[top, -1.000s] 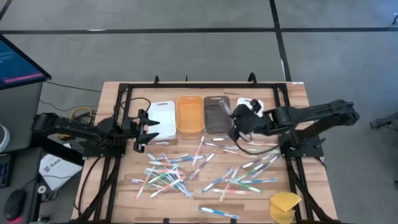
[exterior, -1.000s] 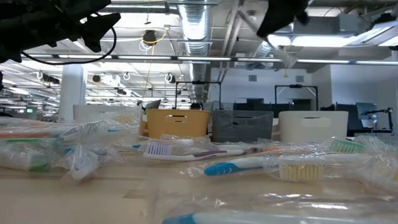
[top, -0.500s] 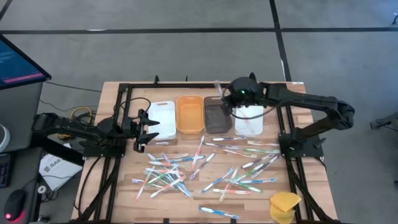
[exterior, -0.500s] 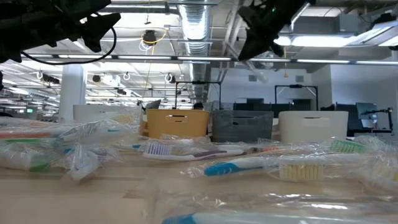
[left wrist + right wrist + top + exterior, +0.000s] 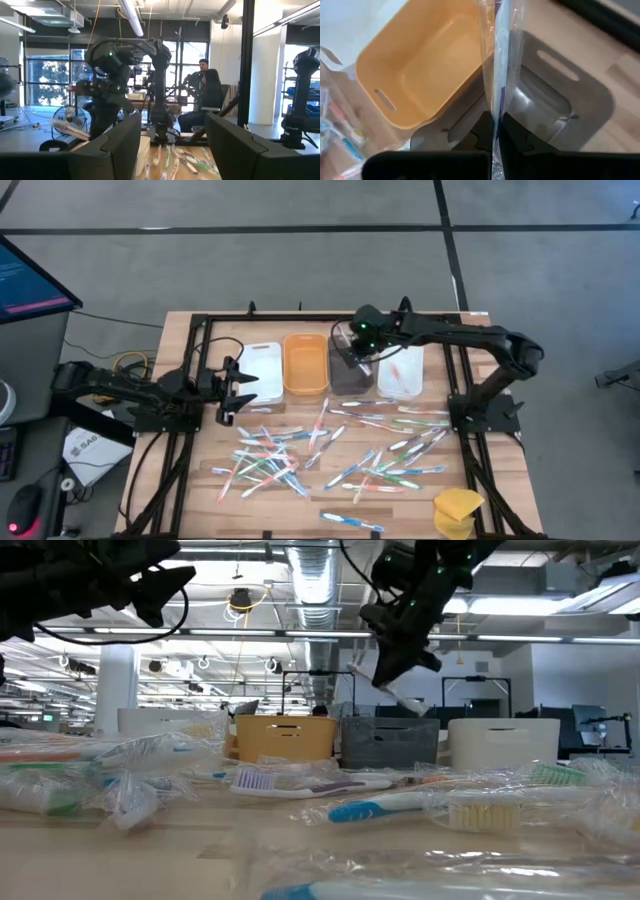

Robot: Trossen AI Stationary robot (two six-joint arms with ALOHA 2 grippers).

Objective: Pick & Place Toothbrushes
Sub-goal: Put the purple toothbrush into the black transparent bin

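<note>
From the high view, the job looks barely begun: dozens of toothbrushes (image 5: 330,442) lie scattered on the table (image 5: 445,371) in front of the row of four bins, and only the white bin on the right (image 5: 402,370) shows a single brush inside, just beside the grey bin (image 5: 343,372). The orange bin (image 5: 305,364) and the other white bin (image 5: 262,367), both on the far side of the grey bin from that one, look bare. The right gripper (image 5: 362,340) hangs over the grey bin, while the left gripper (image 5: 238,387) waits near the outer white bin with its fingers spread wide and nothing between them. A yellow sponge-like lump (image 5: 457,511) sits well apart from the grey bin, at the table's corner. In the low view, the right gripper (image 5: 398,645) hovers above the grey bin (image 5: 388,742), a pale wrapped stick dangling from it, and wrapped brushes crowd the foreground. The left wrist view shows the right arm (image 5: 107,75) across the table and a seated person (image 5: 205,97) in the room beyond. In the right wrist view, the fingers are pinched shut on a wrapped toothbrush (image 5: 501,55): a slim stick with a bluish-purple handle inside crinkly clear film, held directly above the grey bin (image 5: 560,107), with the orange bin (image 5: 420,80) just beside. Release into the grey bin seems the step in hand; nearly the whole pile remains.
</note>
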